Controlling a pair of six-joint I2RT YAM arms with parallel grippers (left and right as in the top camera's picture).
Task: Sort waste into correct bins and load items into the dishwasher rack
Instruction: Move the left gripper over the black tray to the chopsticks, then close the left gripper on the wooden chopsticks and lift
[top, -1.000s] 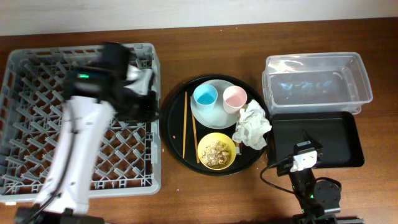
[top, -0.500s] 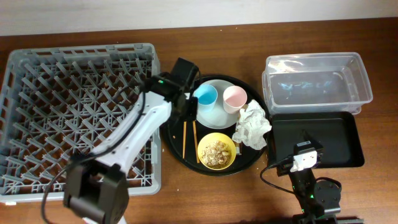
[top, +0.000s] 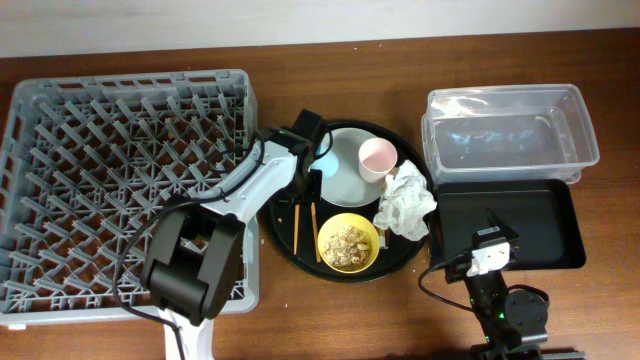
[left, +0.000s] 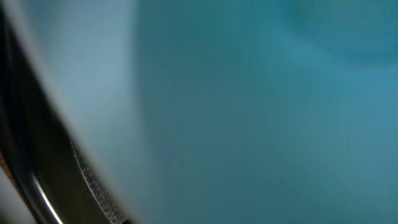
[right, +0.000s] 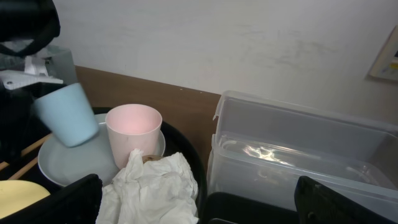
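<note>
My left gripper (top: 316, 158) is at the blue cup (top: 326, 161) on the pale plate (top: 345, 182). The cup fills the left wrist view (left: 249, 112) and hides the fingers. In the right wrist view the cup (right: 65, 115) is tilted under the gripper (right: 28, 71), next to the upright pink cup (right: 134, 134). The crumpled napkin (top: 405, 200) lies beside the yellow bowl (top: 348, 243), which holds the food scraps. The chopsticks (top: 297, 215) lie on the round tray. My right gripper (right: 211, 205) is open and empty by the black bin tray (top: 530, 225).
The grey rack (top: 120, 190) fills the left of the table. The clear tub (top: 510, 135) stands at the back right, behind the black bin tray. The round black tray (top: 400, 262) in the middle carries the dishes and waste. A small brown scrap (right: 149, 159) peeks over the napkin.
My left arm has swung right from above the rack onto the blue cup, and the cup now tilts. The right arm has not moved.
</note>
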